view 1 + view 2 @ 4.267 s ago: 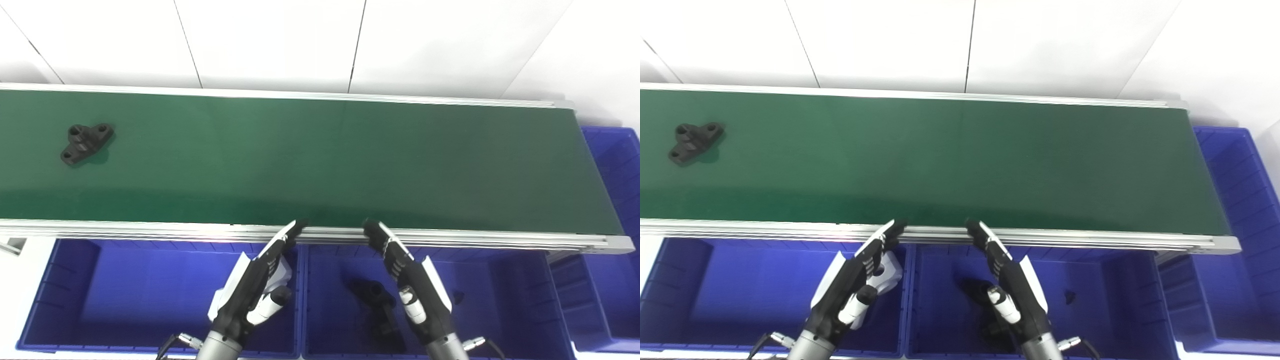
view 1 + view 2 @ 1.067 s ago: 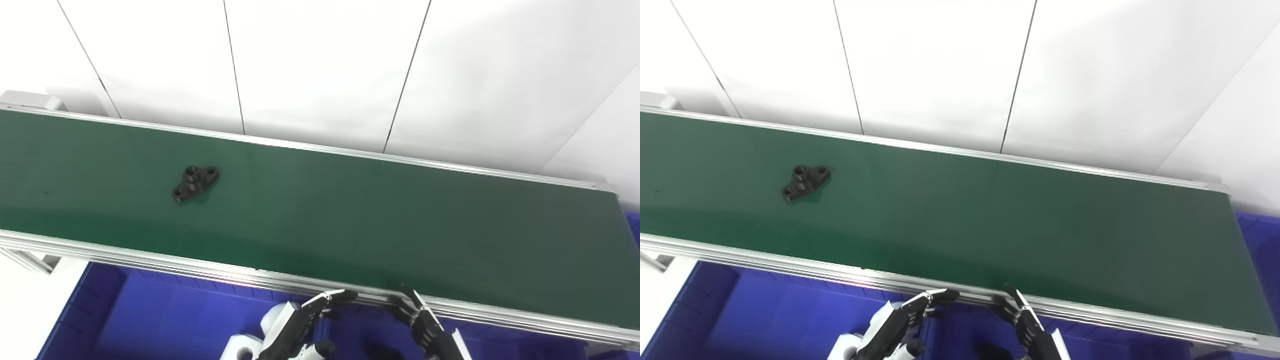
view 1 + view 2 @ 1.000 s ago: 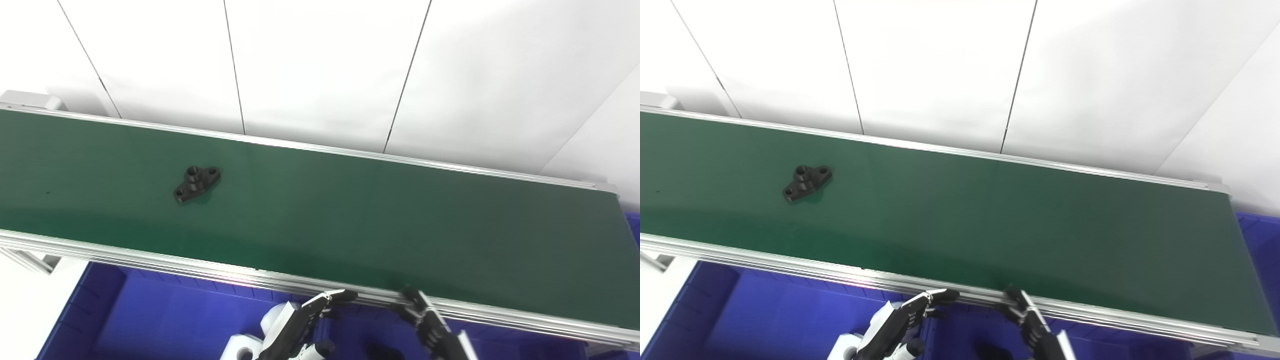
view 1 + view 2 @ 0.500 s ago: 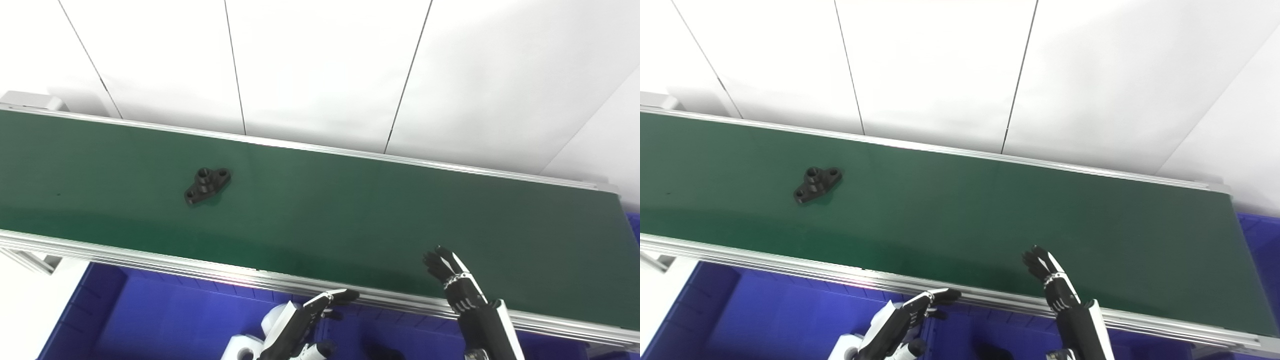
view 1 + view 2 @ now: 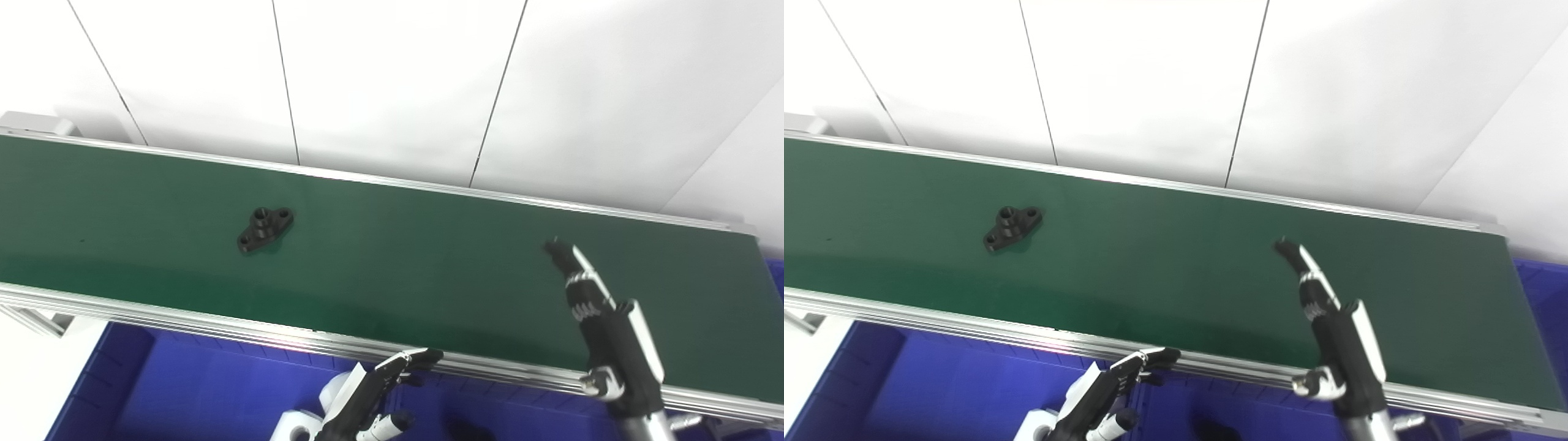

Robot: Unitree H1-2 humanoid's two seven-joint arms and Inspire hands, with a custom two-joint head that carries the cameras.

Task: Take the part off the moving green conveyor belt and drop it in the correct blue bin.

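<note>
Right robot hand [image 5: 603,324] was raised over the right part of the conveyor belt [image 5: 398,263], fingers [image 5: 566,260] stretched out nearly straight and together, thumb [image 5: 597,383] set apart low at the side. It held nothing and touched nothing; open. Left robot hand [image 5: 367,398] was low at the near rail [image 5: 184,318], above the blue bin [image 5: 202,392], fingers extended and slightly curled toward the rail, empty; contact with the rail could not be told.

Against 0.5 s earlier: the right robot hand had risen and reached further across the belt, from near the front rail to about mid-width. A second ago it was still down at the rail beside the left one. The left robot hand had stayed put. The part [image 5: 265,229] had drifted a little rightward along the belt.

The part lay flat on the left-centre of the belt, well apart from both hands: matte black, a flange with a raised round boss and holes at its ends. Belt smooth, dark green, faint sheen; rails ribbed bright aluminium. Bin glossy blue plastic. A white object [image 5: 334,398] and a dark one [image 5: 465,429] showed below the rail.
</note>
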